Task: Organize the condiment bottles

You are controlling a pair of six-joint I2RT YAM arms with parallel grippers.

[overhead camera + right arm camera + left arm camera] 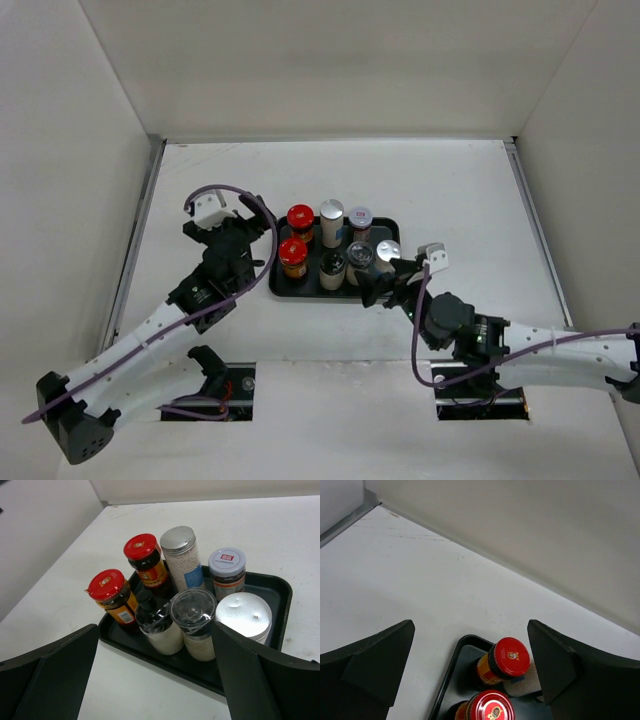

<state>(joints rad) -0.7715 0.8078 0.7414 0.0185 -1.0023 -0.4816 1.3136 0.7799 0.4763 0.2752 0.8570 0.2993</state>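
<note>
Several condiment bottles stand together on the flat black tray (386, 292). Two are red-capped jars (300, 216) (293, 250) at its left end. A tall silver-lidded, blue-labelled jar (178, 541), a grey-lidded jar (226, 562), a dark-capped bottle (149, 611), a clear-capped bottle (193, 610) and a wide silver-lidded jar (244, 616) fill the rest. My left gripper (256, 226) is open and empty just left of the tray, above the red caps (509, 656). My right gripper (386, 279) is open and empty at the tray's near right edge.
White walls enclose the table on the left, far and right sides. The far wall (520, 525) rises close behind the tray in the left wrist view. The arm bases sit at the near edge.
</note>
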